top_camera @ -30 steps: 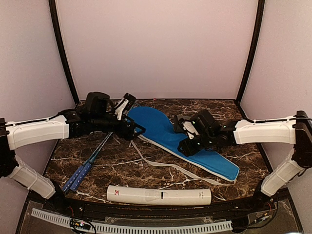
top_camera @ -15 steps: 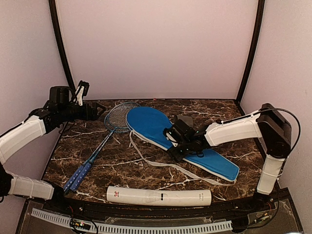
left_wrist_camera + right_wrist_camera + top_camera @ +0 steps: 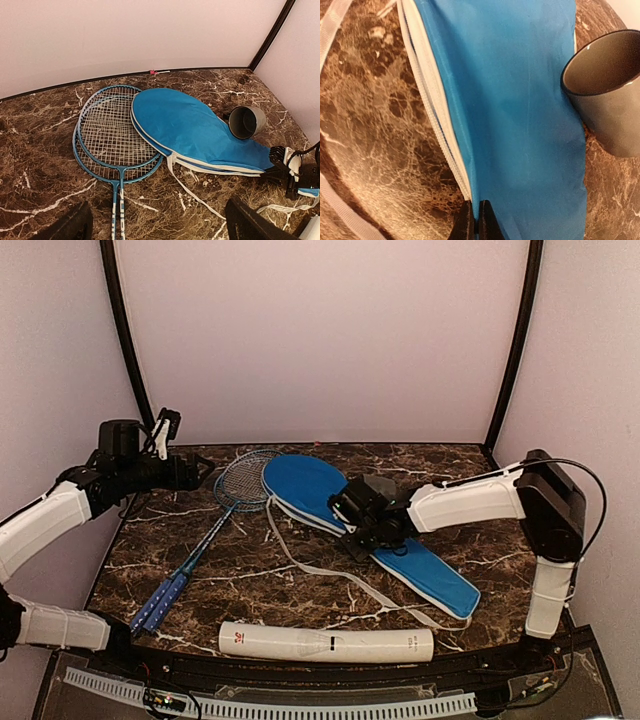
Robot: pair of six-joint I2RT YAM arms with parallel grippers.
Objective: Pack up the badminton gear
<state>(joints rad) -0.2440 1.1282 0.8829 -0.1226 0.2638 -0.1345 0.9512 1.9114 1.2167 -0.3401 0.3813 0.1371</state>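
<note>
- The left gripper (image 3: pixel 157 216) has pulled off the gear within the last second. It hangs raised at the back-left corner with its fingers spread wide and nothing between them.
- That retreat uncovers the 2 rackets (image 3: pixel 117 135). They lie stacked on the marble table (image 3: pixel 250 580), heads just beside the bag's round end and blue handles pointing to the near-left edge.
- The right gripper (image 3: pixel 474 220) has dropped from above the middle of the zip bag (image 3: pixel 190 127) to its near edge. Its fingers are now pinched almost together on the white-trimmed zip seam.
- The bag has shifted with that pinch: its narrow end sits a little further left than 0.5 s ago. The left wrist view shows 2 layers parting along the near edge.
- My reading is that the bag is being opened, or held open, so the rackets can go in. The free left arm looks to be the one to fetch them.
- A dark grey cup (image 3: pixel 246 121) lies on its side touching the bag's far edge.
- The white tube (image 3: pixel 325 642) lies across the near edge, well apart from both grippers.
- The bag's strap (image 3: pixel 335 16) trails loose over the table and could snag.
- No shuttlecocks show in any view, so packing looks to be at an early stage.
</note>
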